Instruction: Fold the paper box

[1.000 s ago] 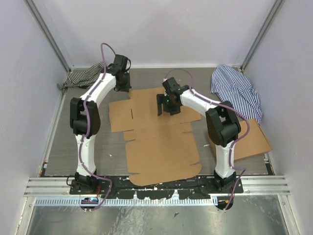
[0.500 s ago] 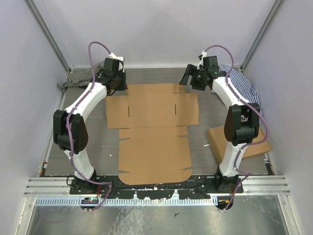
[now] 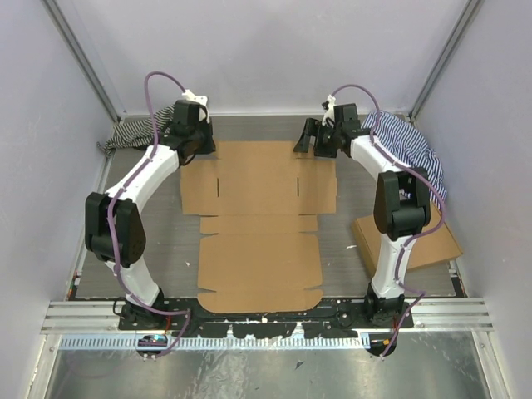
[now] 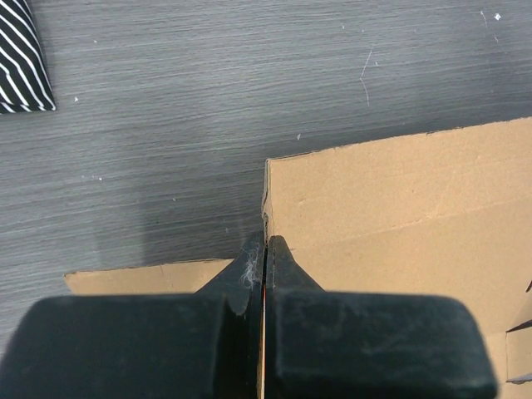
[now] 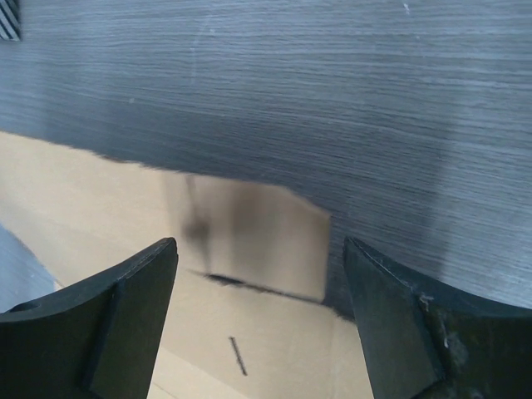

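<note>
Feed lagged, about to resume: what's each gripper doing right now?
Left gripper: closed at the paper box edge; a pinch cannot be told.
Right gripper: open, holding nothing.

The paper box, plain brown die-cut cardboard, lies unfolded on the table, its far edge raised.

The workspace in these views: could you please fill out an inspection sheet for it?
Surface: grey wood-grain table, a few light specks.
Job's things: paper box lies unfolded between the arms, its far edge raised.
Clutter: second cardboard box at the right edge; dark striped cloth far left; blue striped cloth far right.
Grippers: left gripper shut, tips at the box's far left corner; right gripper open above its far right corner, holding nothing.
Cables: purple cables loop off both wrists, clear of the box.
Surroundings: pale walls; metal rail at the near edge.
</note>
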`<action>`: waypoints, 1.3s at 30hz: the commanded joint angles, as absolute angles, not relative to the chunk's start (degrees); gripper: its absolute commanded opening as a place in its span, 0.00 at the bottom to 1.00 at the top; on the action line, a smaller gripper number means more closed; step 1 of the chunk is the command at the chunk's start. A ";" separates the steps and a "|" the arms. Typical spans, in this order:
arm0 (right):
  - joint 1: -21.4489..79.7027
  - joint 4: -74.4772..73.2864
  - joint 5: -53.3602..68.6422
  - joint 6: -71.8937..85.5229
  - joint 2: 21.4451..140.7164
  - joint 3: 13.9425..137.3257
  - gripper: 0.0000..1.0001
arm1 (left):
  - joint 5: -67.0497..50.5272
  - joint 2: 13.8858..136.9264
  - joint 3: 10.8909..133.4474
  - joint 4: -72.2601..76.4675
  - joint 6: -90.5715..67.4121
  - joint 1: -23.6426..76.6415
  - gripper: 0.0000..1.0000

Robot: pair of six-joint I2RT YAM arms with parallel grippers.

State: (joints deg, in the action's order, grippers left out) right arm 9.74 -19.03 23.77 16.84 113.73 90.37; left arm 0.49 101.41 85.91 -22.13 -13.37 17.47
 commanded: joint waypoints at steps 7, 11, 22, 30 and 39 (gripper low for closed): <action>9.58 -15.15 22.19 15.45 116.29 92.56 0.84 | 0.16 98.61 84.64 -19.44 -13.01 17.42 0.00; 9.56 -12.79 26.68 16.18 115.26 90.91 0.80 | 0.20 99.15 84.69 -19.48 -13.16 17.42 0.00; 10.80 -15.07 25.33 16.65 113.38 91.42 0.52 | 1.33 102.25 86.13 -21.53 -14.40 17.44 0.00; 13.97 -21.11 16.28 15.04 115.91 96.73 0.39 | 1.44 106.84 90.82 -25.88 -15.79 17.55 0.00; 17.50 -23.23 14.27 14.85 120.09 101.48 0.39 | 1.05 114.41 97.00 -30.02 -16.36 18.04 0.00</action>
